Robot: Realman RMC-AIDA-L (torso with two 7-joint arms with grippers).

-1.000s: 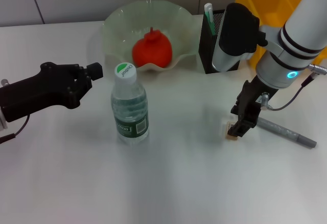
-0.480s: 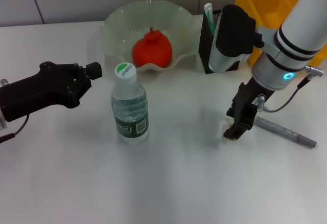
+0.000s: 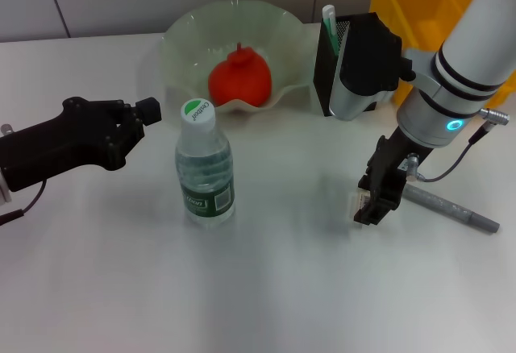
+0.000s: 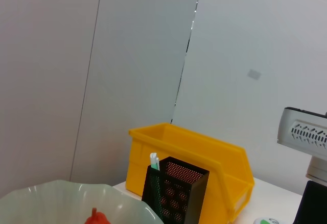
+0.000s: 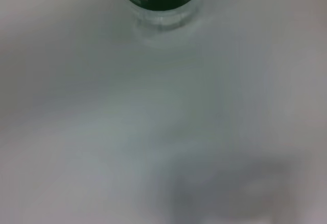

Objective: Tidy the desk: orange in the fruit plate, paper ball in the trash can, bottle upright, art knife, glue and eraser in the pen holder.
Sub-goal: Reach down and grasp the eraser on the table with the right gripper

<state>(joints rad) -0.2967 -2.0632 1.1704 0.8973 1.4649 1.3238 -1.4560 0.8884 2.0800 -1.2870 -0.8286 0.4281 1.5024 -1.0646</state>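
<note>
Nearest the robot, the bottle [image 3: 205, 165] is standing upright on the white desk [image 3: 266, 280], its green-topped cap on. To its left the left gripper [image 3: 149, 113] is hovering just beside the bottle's cap without touching it; its fingers are closed.

On the right side, the right gripper [image 3: 372, 206] is pointing down at the desk with its fingers clenched around what looks like the eraser [image 3: 359, 202]: only a small pale sliver is showing at the fingertips, so that reading is uncertain. Whether the block is resting on the desk or lifted off it cannot be told. A grey pen [image 3: 451, 209] is lying on the desk just to the right of that gripper.

Farther back, the orange [image 3: 239, 78] is sitting in the fruit plate [image 3: 185, 35]. To the plate's right the pen holder [image 4: 174, 192] is standing with a white-and-green stick poking out, partly hidden in the head view by the right arm. Behind it the trash can [image 4: 204, 158] is standing against the wall.
</note>
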